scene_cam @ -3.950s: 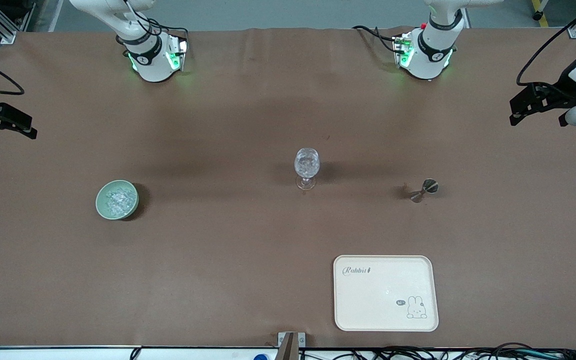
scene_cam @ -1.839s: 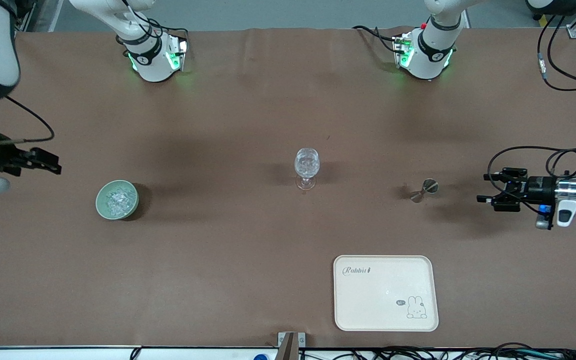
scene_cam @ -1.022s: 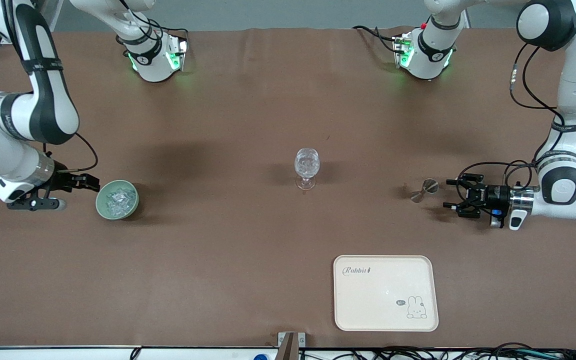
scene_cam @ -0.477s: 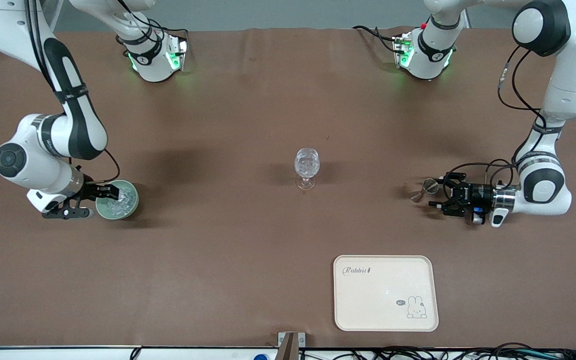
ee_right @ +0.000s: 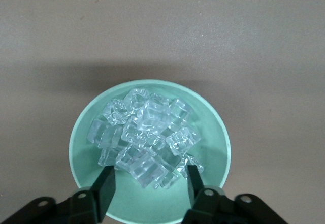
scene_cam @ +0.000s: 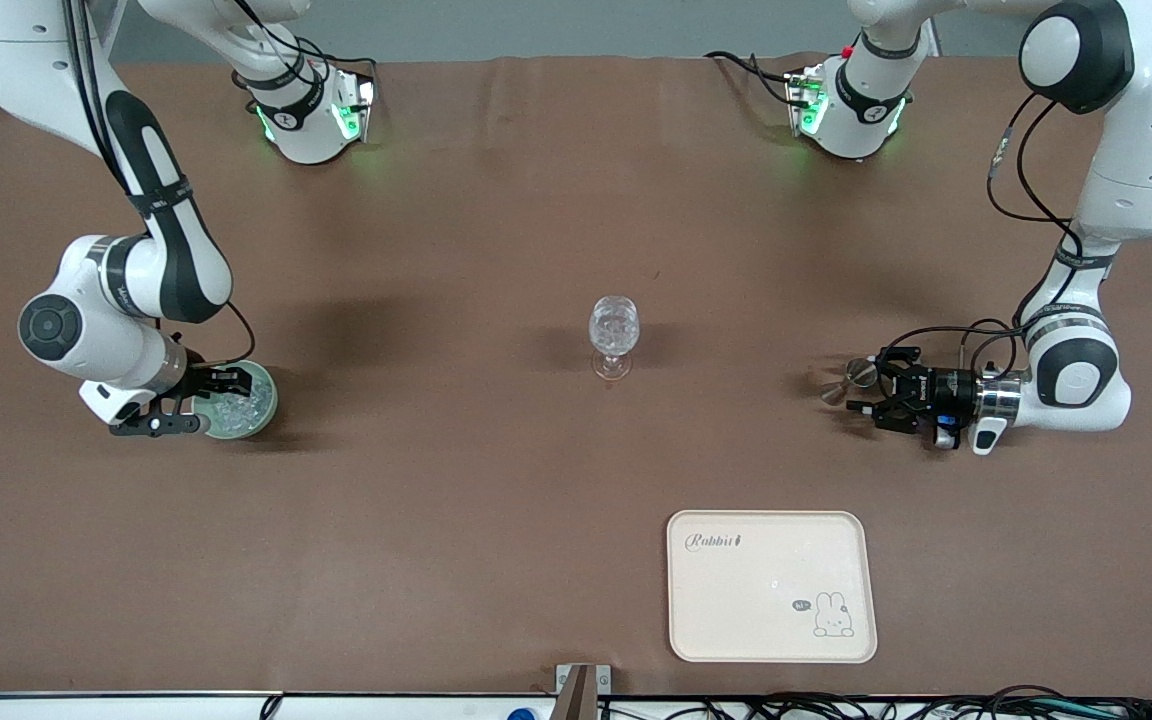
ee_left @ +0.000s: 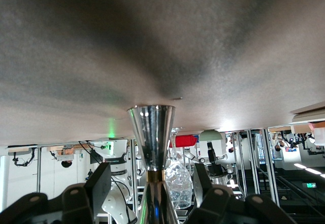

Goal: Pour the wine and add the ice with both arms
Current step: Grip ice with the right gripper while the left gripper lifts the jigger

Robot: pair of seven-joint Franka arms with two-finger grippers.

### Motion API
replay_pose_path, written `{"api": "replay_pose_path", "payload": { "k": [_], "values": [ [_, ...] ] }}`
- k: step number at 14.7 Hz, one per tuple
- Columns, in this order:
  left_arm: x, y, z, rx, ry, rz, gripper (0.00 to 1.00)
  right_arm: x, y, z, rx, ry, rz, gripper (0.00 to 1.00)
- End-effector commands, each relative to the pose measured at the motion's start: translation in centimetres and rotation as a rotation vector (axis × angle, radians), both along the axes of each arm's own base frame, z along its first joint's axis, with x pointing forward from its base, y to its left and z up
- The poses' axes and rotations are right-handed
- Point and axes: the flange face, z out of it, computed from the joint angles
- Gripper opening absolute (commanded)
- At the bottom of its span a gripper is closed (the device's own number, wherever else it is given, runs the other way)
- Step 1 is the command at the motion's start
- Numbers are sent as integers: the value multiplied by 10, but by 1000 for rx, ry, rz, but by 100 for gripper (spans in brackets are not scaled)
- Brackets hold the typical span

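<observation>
Steel jigger (ee_left: pixel 152 148) btwn open left gripper (ee_left: pixel 152 193); right gripper (ee_right: pixel 147 186) open over ice (ee_right: pixel 147 135).

The table (scene_cam: pixel 436 480) was brown. The bowl (ee_right: pixel 213 127) was pale green and held clear, whitish ice (ee_right: pixel 147 137). The jigger (ee_left: pixel 151 132) was shiny silver. The cream tray (scene_cam: pixel 771 585) bore a line-drawn rabbit. The arms were white with black bands.

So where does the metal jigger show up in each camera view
Front view: the jigger stands toward the left arm's end of the table, at the left pincer, whose fingers are open around it.
Left wrist view: it stands between that pincer's fingers.
Right wrist view: not in it.
Shared landmark: the stemmed glass, also at.
</observation>
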Motion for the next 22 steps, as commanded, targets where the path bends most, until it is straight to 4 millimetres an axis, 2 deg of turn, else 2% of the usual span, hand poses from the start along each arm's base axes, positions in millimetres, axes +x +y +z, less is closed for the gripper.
{"api": "replay_pose_path", "payload": {
  "k": [1, 3, 7, 10, 13, 17, 20, 22],
  "values": [
    [-2, -3, 2, 2, 11, 25, 68, -6, 4, -2, 10, -5, -12, 57],
    [-2, -3, 1, 3, 10, 25, 64, -6, 7, -5, 9, 0, -8, 54],
    [-2, -6, -3, -6, 16, 32, 57, -6, 7, -9, 8, -2, -8, 39],
    [-1, -7, -3, -5, 14, 37, 52, -6, 7, -10, 9, 0, -6, 32],
    [-2, -8, -5, -9, 18, 39, 46, -6, 7, -9, 9, -2, -8, 30],
    [-2, -9, -7, -17, 21, 49, 28, -5, 7, -9, 8, -3, -9, 30],
    [2, -9, -3, -37, 45, 103, 9, -2, 5, -7, 19, -11, -26, 32],
    [8, -14, 5, -32, 71, 111, 4, 2, 8, -2, 43, -24, -53, 34]
  ]
}}
